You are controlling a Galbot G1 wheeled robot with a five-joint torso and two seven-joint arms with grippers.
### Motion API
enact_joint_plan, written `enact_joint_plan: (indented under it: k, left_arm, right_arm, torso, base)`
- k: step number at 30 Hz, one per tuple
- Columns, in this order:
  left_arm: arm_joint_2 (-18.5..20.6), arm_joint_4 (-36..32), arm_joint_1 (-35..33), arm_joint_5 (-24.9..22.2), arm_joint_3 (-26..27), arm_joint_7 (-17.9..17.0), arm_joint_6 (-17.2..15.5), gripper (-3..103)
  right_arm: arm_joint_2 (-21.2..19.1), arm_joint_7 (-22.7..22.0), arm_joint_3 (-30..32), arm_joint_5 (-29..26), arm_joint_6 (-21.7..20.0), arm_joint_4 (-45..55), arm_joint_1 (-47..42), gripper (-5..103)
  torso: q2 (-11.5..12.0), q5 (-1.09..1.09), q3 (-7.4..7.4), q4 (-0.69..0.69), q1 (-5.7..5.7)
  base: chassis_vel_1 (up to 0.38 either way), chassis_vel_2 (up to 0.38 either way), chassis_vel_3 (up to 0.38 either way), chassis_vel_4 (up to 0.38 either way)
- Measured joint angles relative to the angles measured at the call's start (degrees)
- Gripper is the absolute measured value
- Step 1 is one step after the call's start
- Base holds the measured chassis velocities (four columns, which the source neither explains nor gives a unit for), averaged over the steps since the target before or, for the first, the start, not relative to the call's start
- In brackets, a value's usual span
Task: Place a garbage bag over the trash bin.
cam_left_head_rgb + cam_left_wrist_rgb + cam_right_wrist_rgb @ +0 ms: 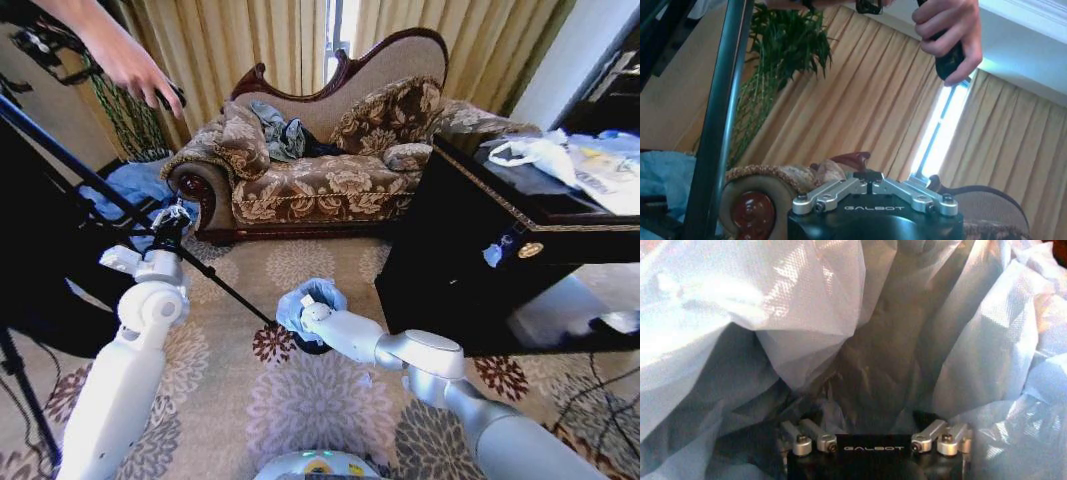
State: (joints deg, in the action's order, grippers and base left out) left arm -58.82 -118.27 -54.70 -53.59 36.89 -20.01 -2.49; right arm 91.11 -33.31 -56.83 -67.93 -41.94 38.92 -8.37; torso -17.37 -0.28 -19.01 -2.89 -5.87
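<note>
Thin, crinkly pale blue garbage bag [312, 300] sits bunched over the small black trash bin [314, 346] on the carpet. The right gripper [873, 432] reaches inside it, jaws spread wide. The left gripper [872, 176] is raised near the sofa, pinched closed and empty.

The garbage bag [807, 315] is thin, crinkly, translucent plastic with a soft sheen. The sofa [320, 180] has matt floral woven cloth and a glossy dark wood frame. The carpet [300, 400] looks matt and napped. The cabinet [470, 260] is glossy black. The curtains [860, 110] are matt pleated cloth.
</note>
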Motion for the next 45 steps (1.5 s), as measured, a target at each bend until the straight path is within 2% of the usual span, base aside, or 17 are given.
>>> enact_joint_plan:
  k: [2, 6, 20, 28, 31, 37, 45]
  left_arm:
    - [-0.2, 0.0, -0.2, 0.0, 0.0, 0.0, 0.0, 0]
    - [-0.3, 0.0, -0.5, 0.0, 0.1, 0.0, 0.1, 0]
    - [0.0, 0.2, -0.3, 0.0, -0.1, 0.0, 0.1, 0]
    - [-0.4, 0.2, -0.2, 0.0, -0.4, 0.0, 0.2, 0]
    - [-0.5, 0.1, -0.6, 0.0, -0.4, 0.0, 0.2, 0]
    - [-0.3, 0.2, -1.2, 0.0, -0.5, 0.0, 0.3, 0]
    - [0.5, 1.3, -0.5, 0.1, -1.2, 0.0, 0.3, 0]
  right_arm:
    - [0.6, 1.1, 0.6, 0.6, 0.0, -1.7, 0.0, 99]
    - [1.1, 2.5, 1.6, 1.8, 0.0, -3.6, 0.0, 100]
    - [0.9, 2.5, 5.8, 1.1, 0.8, -2.8, -0.5, 100]
    - [-0.9, 2.5, 4.7, 1.4, 2.0, 1.0, -0.6, 100]
    - [0.8, 5.9, 6.4, 5.6, 4.1, -4.6, -1.5, 100]
    - [1.1, 10.7, 10.0, 11.8, 6.8, -11.9, -3.3, 100]
    - [1.1, 9.9, 10.9, 11.2, 5.6, -8.9, -4.6, 100]
  torso:
    - [0.0, 0.0, 0.0, 0.0, 0.0]
    - [0.0, 0.0, 0.0, 0.0, 0.0]
    - [0.0, 0.0, 0.0, -0.01, 0.0]
    - [0.0, 0.0, 0.0, -0.01, 0.0]
    - [0.0, 0.03, 0.0, 0.03, 0.0]
    - [0.0, 0.02, 0.0, 0.0, 0.0]
    - [0.0, 0.02, 0.0, 0.0, 0.0]
  base:
    - [0.0, 0.0, 0.0, 0.0]
    - [0.0, 0.0, 0.0, 0.0]
    - [0.0, 0.0, 0.0, 0.0]
    - [0.0, 0.0, 0.0, 0.0]
    - [0.0, 0.0, 0.0, 0.0]
    - [0.0, 0.0, 0.0, 0.0]
    - [0.0, 0.0, 0.0, 0.0]
